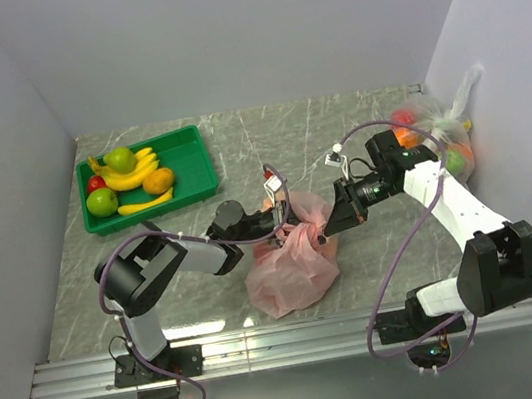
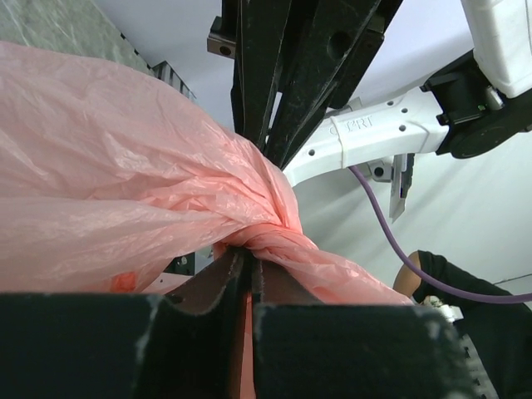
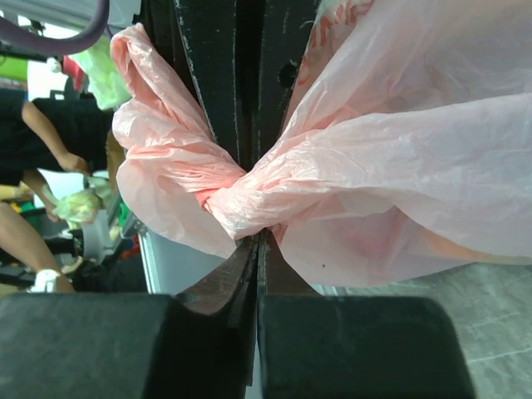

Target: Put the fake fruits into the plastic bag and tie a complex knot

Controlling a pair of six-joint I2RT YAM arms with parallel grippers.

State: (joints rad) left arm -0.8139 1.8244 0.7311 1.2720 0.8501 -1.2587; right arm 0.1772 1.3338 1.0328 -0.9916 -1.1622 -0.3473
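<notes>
The pink plastic bag [image 1: 292, 268] sits bulging at the table's middle front. Its handles are twisted into a knot [image 1: 300, 220] at the top, which also shows in the left wrist view [image 2: 270, 233] and the right wrist view [image 3: 229, 195]. My left gripper [image 1: 275, 220] is shut on a handle from the left, my right gripper [image 1: 321, 223] is shut on a handle from the right. Fake fruits [image 1: 131, 175], bananas, green apples, an orange and a red one, lie in the green tray [image 1: 194, 160]. The bag's contents are hidden.
A clear bag of fruits [image 1: 443, 136] with a white tufted top leans at the right wall. Walls close in the left, back and right sides. A metal rail [image 1: 289, 343] runs along the front edge.
</notes>
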